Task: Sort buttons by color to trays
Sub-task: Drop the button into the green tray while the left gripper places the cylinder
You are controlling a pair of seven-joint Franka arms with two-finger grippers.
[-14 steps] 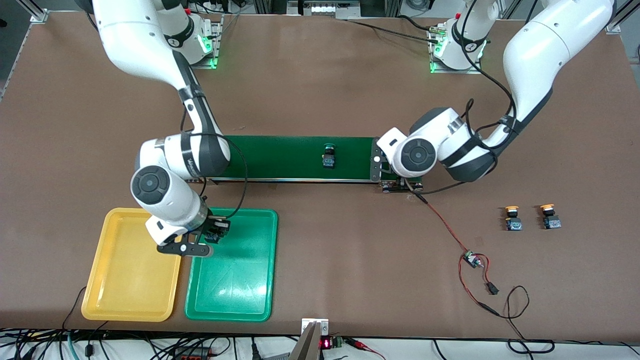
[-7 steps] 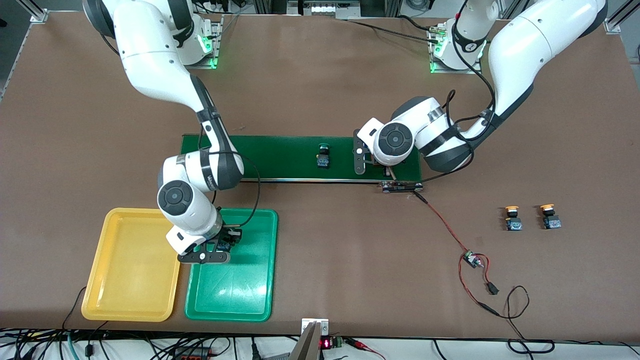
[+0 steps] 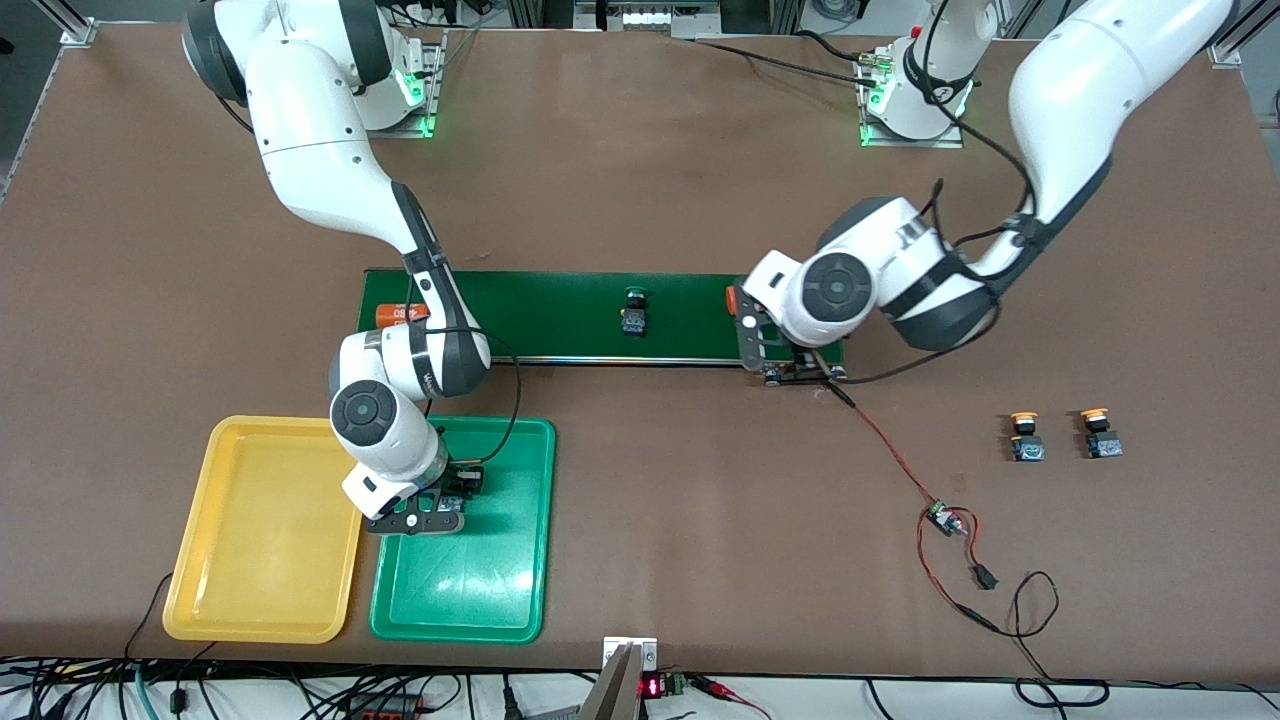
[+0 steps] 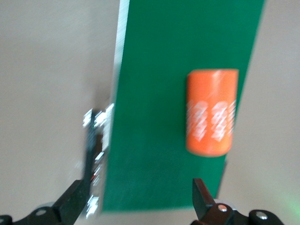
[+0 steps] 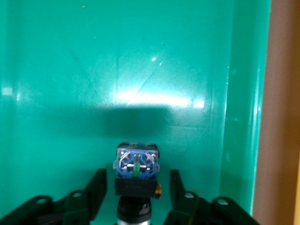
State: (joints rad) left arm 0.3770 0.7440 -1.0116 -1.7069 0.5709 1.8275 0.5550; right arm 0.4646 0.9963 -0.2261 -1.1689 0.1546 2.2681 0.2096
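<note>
A green button, small, rigid and likely light, sits in the green tray between the right gripper's parted fingers, released; best gripped by its blocky body; left gripper hangs open over the belt.

Button with blue-and-black body between spread fingers of right tool, not gripped, on green tray; brown tabletop beside.

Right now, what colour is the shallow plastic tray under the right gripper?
Green: the shallow green plastic tray, clearest in the right wrist view.
</note>
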